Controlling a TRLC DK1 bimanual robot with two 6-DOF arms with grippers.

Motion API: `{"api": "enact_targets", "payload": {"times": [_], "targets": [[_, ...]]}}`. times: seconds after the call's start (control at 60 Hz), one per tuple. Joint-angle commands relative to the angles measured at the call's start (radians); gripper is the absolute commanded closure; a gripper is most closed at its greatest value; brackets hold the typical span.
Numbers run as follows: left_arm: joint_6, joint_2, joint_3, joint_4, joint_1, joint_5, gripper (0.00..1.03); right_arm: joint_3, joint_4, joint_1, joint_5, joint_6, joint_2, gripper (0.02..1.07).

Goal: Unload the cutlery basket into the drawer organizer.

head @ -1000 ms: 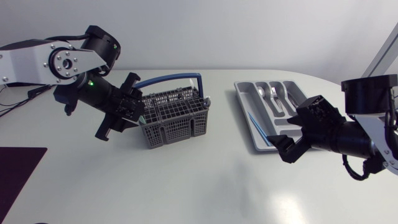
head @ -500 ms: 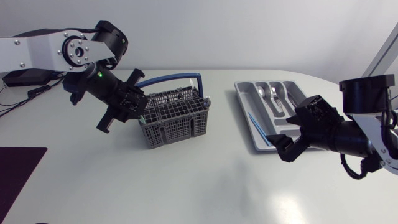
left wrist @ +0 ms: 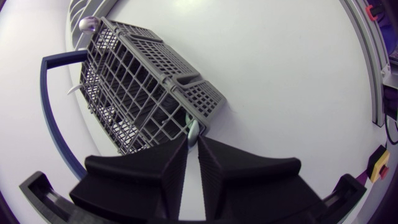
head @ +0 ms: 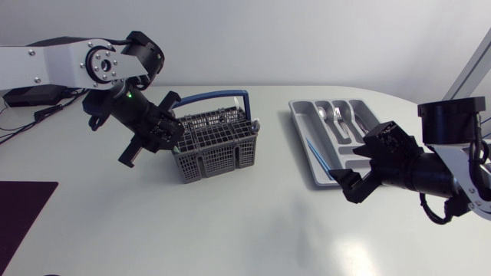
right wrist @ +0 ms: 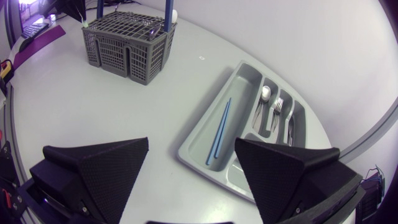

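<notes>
Centrally, a little left of the middle of the head view, the grey mesh cutlery basket stands upright on the white desk, its blue carrying hoop raised over it. A few pieces of cutlery show inside. The left arm comes in from the upper left, and the left pincer is at the basket's left end. In the left wrist view its two fingers are drawn almost together. They pinch a pale green handle that pokes up at the basket's near corner, right at the fingertips.

Right of the middle, well apart from the basket, lies the grey drawer organizer. Two blue sticks lie in its long compartment. A spoon and a fork lie in the narrower compartments beside it.

The right arm enters from the right edge. The right pincer hangs spread wide and holds nothing. It is over the desk at the organizer's near end, at the lower right of the head view. In the right wrist view the organizer lies ahead of and between its fingers.

A dark purple mat lies at the lower left edge.
</notes>
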Motion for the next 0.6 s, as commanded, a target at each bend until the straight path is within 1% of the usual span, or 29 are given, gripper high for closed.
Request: {"api": "enact_targets", "payload": {"times": [0.0, 0.133, 0.333, 0.583], "targets": [[0.048, 0.021, 0.041, -0.013, -0.009, -0.003, 0.90, -0.024, 0.013, 0.006, -0.004, -0.017, -0.007, 0.07], [0.048, 0.007, 0.064, -0.020, -0.009, -0.005, 0.90, -0.022, 0.014, 0.007, -0.004, -0.017, -0.007, 0.07], [0.048, -0.007, 0.096, -0.071, -0.013, -0.003, 0.90, -0.028, 0.029, 0.007, -0.004, -0.017, 0.001, 0.07], [0.046, -0.042, 0.080, -0.106, -0.012, -0.003, 0.90, -0.031, 0.028, 0.007, -0.004, -0.017, -0.010, 0.07]]}}
